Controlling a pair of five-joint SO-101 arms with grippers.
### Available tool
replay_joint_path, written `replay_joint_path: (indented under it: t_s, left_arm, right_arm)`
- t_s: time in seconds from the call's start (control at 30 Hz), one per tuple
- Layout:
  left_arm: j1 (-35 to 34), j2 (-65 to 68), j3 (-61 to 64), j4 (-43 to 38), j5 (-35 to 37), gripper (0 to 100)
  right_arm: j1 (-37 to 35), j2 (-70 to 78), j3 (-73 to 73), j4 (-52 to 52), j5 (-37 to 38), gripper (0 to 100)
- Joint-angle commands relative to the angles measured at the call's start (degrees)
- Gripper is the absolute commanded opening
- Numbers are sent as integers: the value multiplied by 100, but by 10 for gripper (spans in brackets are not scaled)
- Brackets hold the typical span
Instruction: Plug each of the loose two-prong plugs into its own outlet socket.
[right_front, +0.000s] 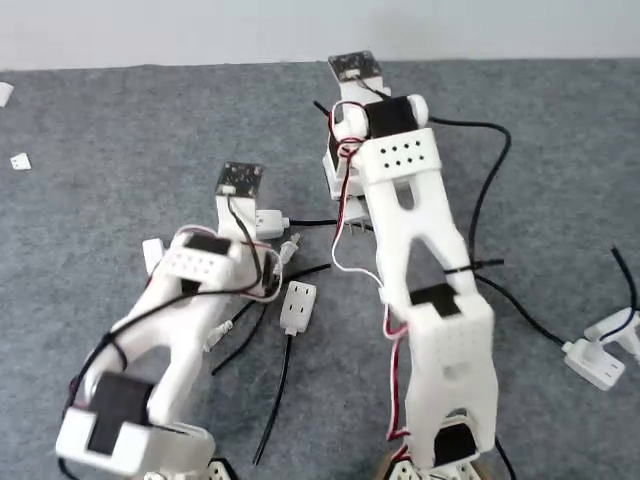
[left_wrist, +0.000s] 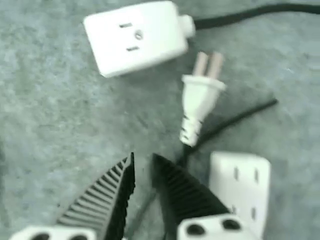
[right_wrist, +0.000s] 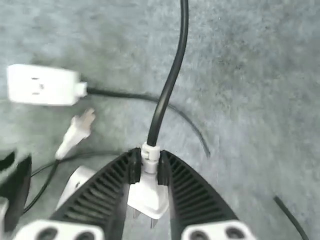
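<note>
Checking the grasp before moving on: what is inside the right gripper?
A white two-prong plug is clamped in the right gripper, its black cord leading away, prongs toward the camera. Its sides under the fingers are covered.

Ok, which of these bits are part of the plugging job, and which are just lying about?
Job: held plug, in the right end effector; loose plug; single socket; socket block; far socket by the high view's right edge.
Lying about: white scraps on the carpet.
</note>
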Motion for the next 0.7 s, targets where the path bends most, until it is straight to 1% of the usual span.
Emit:
replay_joint_path:
  t_s: [0.0, 0.17, 0.33, 0.5, 0.67]
  left_arm:
    - [-220, 730, -910, 281, -44, 11]
    - [-211, 1398, -1499, 835, -571, 11]
    - [-211, 1697, -1789, 1029, -615, 12]
    - [-202, 1547, -1666, 949, -659, 12]
    - [-202, 993, -1112, 501, -703, 12]
  right_arm:
    - [-277, -1525, 686, 242, -79, 8]
    - [-892, -2835, 1723, 215, -18, 8]
    - [-1473, -3644, 2479, 154, 167, 8]
    - [-1666, -3530, 3182, -163, 211, 8]
    - [-1666, -3284, 3376, -224, 448, 8]
